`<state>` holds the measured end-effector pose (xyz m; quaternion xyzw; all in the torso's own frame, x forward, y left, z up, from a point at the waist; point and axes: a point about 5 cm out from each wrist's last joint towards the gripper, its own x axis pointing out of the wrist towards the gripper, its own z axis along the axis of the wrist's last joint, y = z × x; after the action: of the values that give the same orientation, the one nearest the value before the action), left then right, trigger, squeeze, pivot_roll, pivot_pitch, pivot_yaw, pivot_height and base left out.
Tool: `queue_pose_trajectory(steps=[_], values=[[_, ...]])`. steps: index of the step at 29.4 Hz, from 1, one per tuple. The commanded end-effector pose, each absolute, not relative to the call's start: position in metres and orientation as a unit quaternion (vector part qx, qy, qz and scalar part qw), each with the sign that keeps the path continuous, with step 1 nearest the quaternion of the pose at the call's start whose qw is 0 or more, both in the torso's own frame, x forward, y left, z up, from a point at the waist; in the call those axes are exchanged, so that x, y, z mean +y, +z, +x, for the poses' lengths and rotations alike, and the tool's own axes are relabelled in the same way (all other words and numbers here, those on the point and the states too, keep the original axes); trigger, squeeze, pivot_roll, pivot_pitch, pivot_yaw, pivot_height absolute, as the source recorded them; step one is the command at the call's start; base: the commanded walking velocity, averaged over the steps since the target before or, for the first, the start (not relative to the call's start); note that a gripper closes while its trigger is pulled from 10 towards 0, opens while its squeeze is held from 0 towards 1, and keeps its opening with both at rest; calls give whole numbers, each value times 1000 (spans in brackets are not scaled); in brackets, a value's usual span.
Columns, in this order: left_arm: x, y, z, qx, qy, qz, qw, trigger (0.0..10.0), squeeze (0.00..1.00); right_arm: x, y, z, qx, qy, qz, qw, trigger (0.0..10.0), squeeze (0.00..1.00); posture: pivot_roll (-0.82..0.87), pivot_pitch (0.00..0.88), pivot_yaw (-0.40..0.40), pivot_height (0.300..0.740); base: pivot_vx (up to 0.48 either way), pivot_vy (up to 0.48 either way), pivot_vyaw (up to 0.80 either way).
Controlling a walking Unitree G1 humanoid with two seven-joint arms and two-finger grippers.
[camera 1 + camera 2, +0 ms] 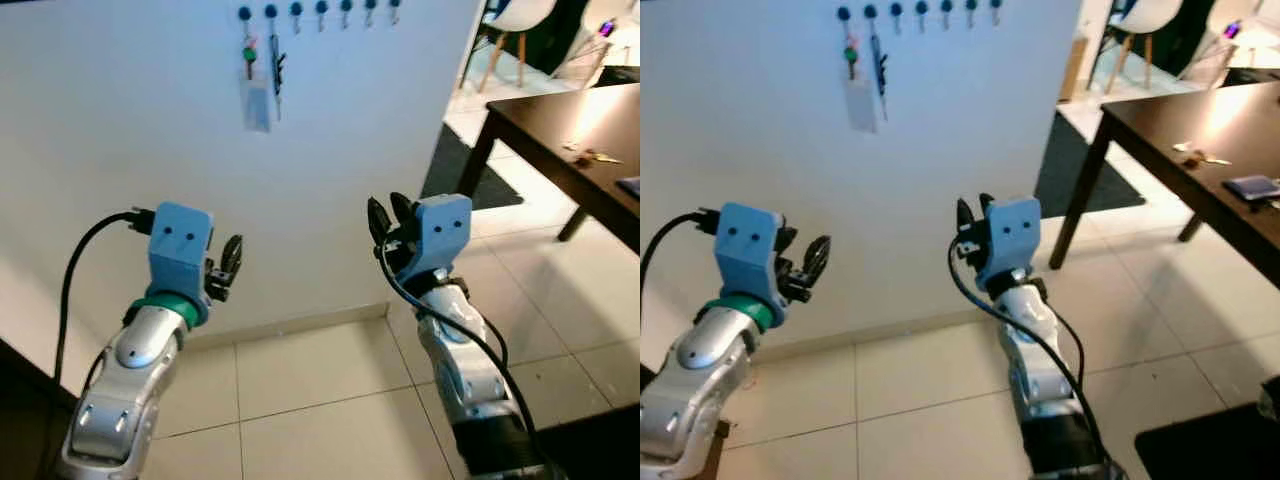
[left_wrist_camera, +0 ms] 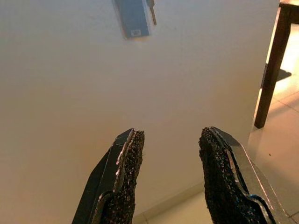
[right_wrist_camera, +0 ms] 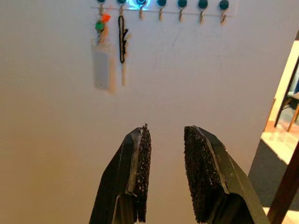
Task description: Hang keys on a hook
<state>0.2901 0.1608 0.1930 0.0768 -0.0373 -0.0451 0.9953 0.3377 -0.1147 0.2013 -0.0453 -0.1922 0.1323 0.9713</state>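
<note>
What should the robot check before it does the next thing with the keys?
1. Left end effector open and holding nothing: ok.
2. Right end effector open and holding nothing: ok.
3. Keys in hand for hanging: not ok. A small bunch of keys lies on the dark table to the robot's right.
4. Free hooks on the hook rack: ok. The two leftmost carry items; the hooks to their right look bare.
5. Table within reach from here: cannot tell.
</note>
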Motion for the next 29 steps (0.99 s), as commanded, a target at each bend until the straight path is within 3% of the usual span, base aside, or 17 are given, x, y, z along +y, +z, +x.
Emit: queue_pose_trajectory(steps=[1, 7, 16, 29], values=[[172, 184, 293, -23, -27, 85, 996, 10000, 0, -113, 190, 340, -172, 138, -47, 974, 10000, 0, -81, 0, 127, 740, 0, 0, 0], [187, 146, 287, 14, -21, 128, 992, 10000, 0, -117, 151, 338, -106, 135, -49, 984, 10000, 0, -67, 0, 116, 740, 0, 0, 0], [200, 132, 291, 21, 29, 68, 997, 10000, 0, -118, 141, 345, -95, 128, -38, 987, 10000, 0, -53, 0, 88, 740, 0, 0, -800], [200, 127, 291, 10, 25, 67, 997, 10000, 0, -119, 137, 347, -98, 129, -38, 986, 10000, 0, -56, 0, 88, 740, 0, 0, -800]])
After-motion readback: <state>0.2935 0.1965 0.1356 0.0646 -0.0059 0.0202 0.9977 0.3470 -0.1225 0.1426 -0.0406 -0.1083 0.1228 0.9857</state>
